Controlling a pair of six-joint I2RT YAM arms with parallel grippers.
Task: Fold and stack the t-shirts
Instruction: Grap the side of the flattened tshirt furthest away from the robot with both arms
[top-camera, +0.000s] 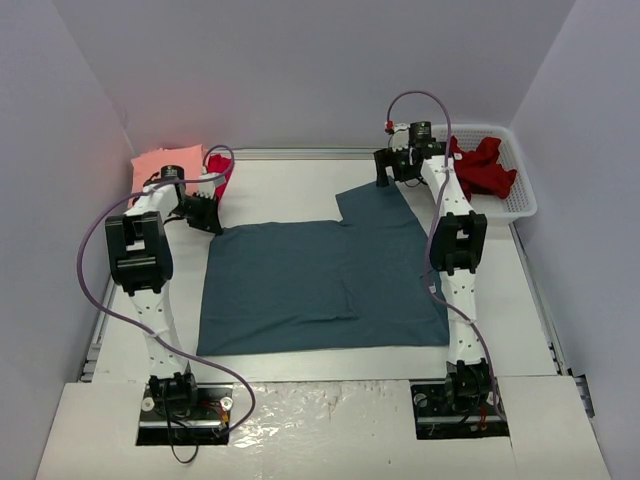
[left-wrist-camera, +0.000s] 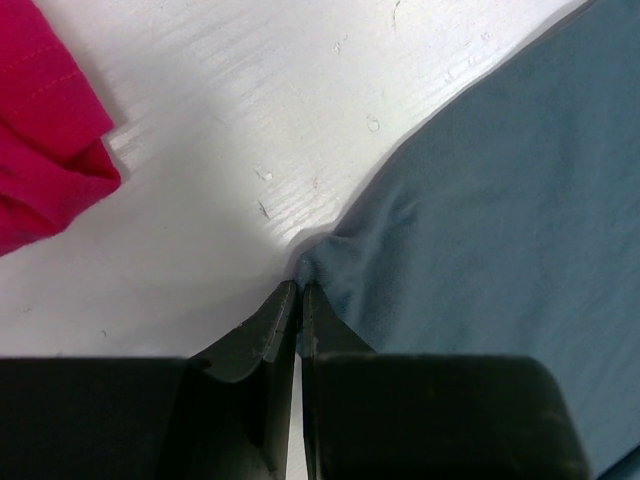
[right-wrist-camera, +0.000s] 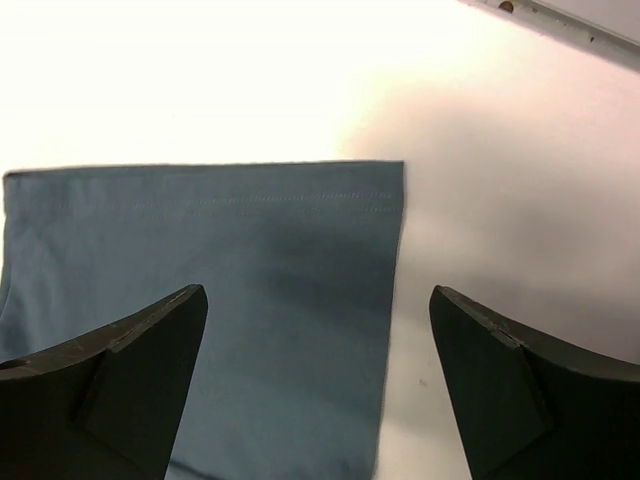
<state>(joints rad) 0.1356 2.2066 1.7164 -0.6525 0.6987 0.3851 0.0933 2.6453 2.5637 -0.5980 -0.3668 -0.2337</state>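
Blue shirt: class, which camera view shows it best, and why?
The top external view: it shows nearly the whole blue shirt spread flat. The left wrist view shows only a puckered edge pinched by the left gripper; the right wrist view shows only a sleeve end under the open right gripper.

Table (top-camera: 300, 190), slate-blue shirt (top-camera: 320, 280) spread flat, salmon-pink shirt (top-camera: 168, 161), crimson shirt (top-camera: 222, 172) far left, basket (top-camera: 522, 206) far right

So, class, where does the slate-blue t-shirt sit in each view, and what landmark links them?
Top external: slate-blue t-shirt spread flat mid-table.
Left wrist: slate-blue t-shirt at right, corner pinched in shut left tool.
Right wrist: slate-blue t-shirt sleeve lower left, under open right tool.
Shared landmark: white table around it.
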